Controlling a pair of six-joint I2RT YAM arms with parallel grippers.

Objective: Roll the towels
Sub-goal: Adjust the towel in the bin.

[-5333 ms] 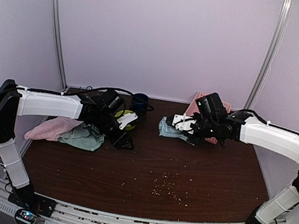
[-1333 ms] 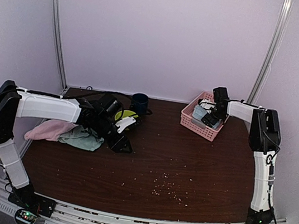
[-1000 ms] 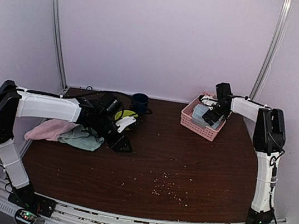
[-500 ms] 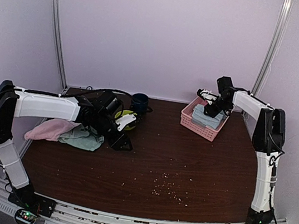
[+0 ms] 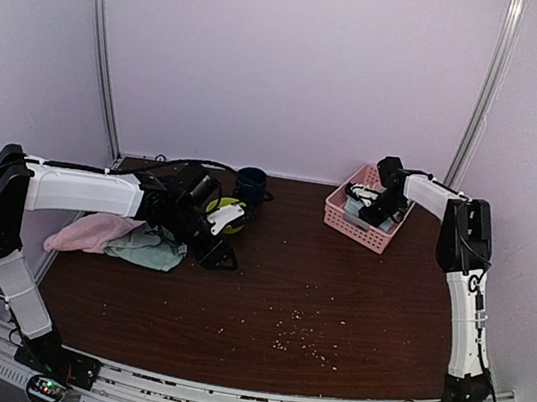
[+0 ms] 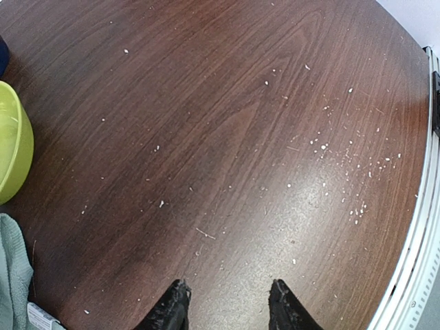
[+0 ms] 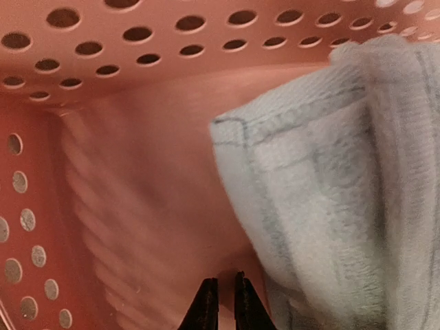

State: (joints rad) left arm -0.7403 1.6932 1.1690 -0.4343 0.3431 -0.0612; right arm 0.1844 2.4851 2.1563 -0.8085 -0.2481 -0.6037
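While right gripper (image 7: 222, 302), tips nearly together on nothing, sits inside pink lattice basket (image 7: 137, 144), pale blue towel (image 7: 330, 192) lies just beside, hemmed corner toward the holed wall; left gripper (image 6: 227, 309) stands fingers apart.

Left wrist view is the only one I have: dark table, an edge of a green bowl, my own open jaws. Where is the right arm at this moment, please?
Observer: The right gripper is down inside the pink basket, at the far right of the table.
Operator: Does it hold a towel there?
Observer: No. Its jaws are closed to a thin slit with nothing between them. The pale blue towel lies just beside them in the basket.
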